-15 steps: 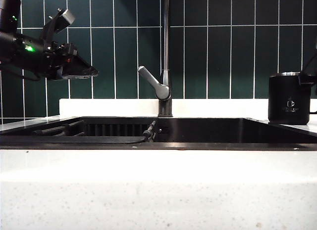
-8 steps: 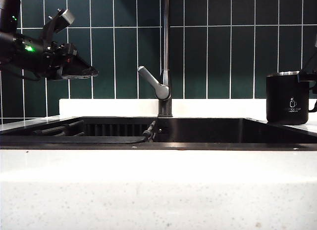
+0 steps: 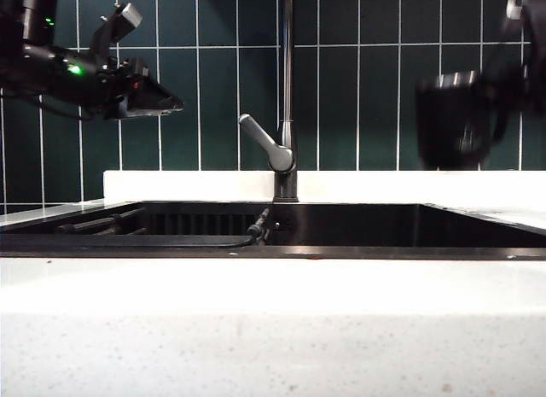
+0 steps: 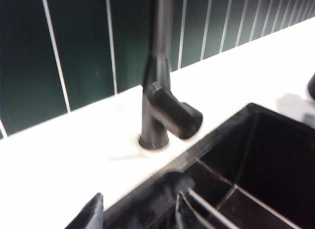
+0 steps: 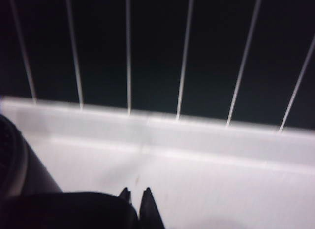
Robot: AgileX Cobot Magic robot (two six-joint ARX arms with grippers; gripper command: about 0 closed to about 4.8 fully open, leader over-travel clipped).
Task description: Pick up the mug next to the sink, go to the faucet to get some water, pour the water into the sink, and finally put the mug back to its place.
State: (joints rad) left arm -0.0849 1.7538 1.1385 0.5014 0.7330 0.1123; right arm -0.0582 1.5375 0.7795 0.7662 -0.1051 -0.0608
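Above the right end of the wide black recessed sink [image 3: 341, 222], my right pincer [image 3: 503, 94] holds the matte black cylindrical mug with a silver rim [image 3: 452, 119] in the air, clear of the white speckled surface [image 3: 273, 329]. The mug is blurred in the exterior view, so I cannot read its logo. It looks close to upright, long axis vertical, mouth up, handle pointing right toward my arm. My right wrist view shows the fingertips [image 5: 147, 204] clenched nearly together, with the mug's dark body [image 5: 19, 165] just beside them. From this I judge the grip is on the handle, though the handle itself is hidden there.

My left pincer [image 3: 149, 98] hangs high over the left end of the sink, released and empty, pointing toward the tall slim dark metal faucet [image 3: 286, 90] at the middle of the back edge. Its grey angled lever [image 3: 264, 143] slants up and to the left. My left wrist view shows the lever [image 4: 174, 113] close ahead and untouched.

I judge the mug rigid, moderately heavy and smooth-sided. Held by the handle alone, it may tip once water adds weight. The handle is the sure place to hold, and the mouth should stay level under the spout.
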